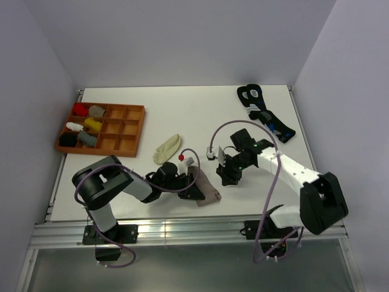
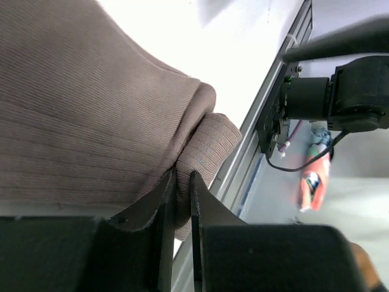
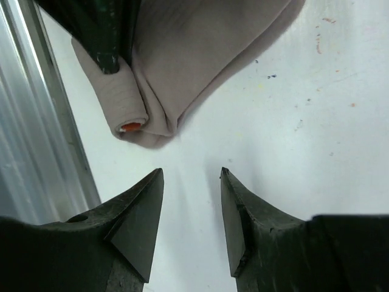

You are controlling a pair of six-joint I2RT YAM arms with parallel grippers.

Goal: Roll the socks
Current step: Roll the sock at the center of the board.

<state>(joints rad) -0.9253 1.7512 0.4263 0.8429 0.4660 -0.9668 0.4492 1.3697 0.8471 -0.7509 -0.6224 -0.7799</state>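
Note:
The taupe sock (image 1: 208,190) lies near the table's front edge, its near end rolled into a tight tube (image 3: 126,108) with red showing inside. A red-and-white cable fitting pokes up behind the left arm. My left gripper (image 1: 193,188) is shut on the rolled end (image 2: 205,145), with a fold of fabric pinched between its fingertips (image 2: 183,177). The rest of the sock (image 2: 85,103) spreads out beyond it. My right gripper (image 3: 191,174) hovers open just right of the roll, with nothing between its fingers, over bare table (image 1: 230,177). The cream-yellow sock (image 1: 167,148) lies flat farther back.
A wooden compartment tray (image 1: 126,129) at the back left holds small sock bundles. Black socks with blue-and-white marks (image 1: 265,113) lie at the back right. The metal rail of the table's front edge (image 1: 182,228) runs close beside the roll (image 3: 33,128).

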